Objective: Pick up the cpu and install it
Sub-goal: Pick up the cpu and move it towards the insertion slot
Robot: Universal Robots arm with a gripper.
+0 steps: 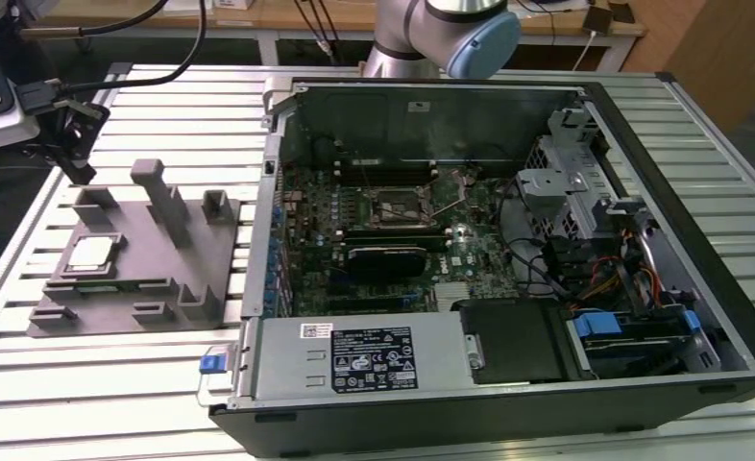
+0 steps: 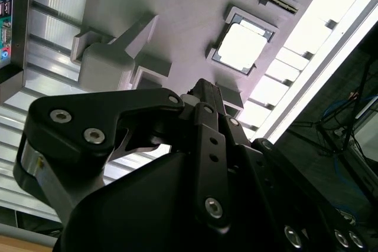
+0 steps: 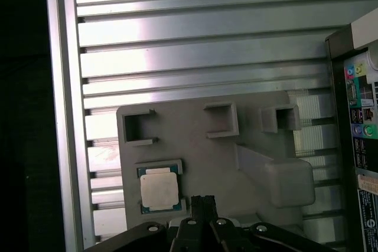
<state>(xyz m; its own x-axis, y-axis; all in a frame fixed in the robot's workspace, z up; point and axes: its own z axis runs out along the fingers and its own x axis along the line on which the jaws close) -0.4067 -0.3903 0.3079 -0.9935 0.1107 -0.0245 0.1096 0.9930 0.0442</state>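
Noted slatted worktop [image 1: 121, 384] carrying open computer case [image 1: 480, 423], board upward for access. Found grey tray [image 1: 159, 240] alongside, seating cpu [image 3: 159, 189] flat in recess, metal top upward for pickup. Observed end effector [image 3: 202, 203] above tray near cpu, closed together, empty.

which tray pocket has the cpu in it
The square framed pocket toward the exterior view's left of the tray; the silvery cpu lies in it, the bracket pockets are bare.
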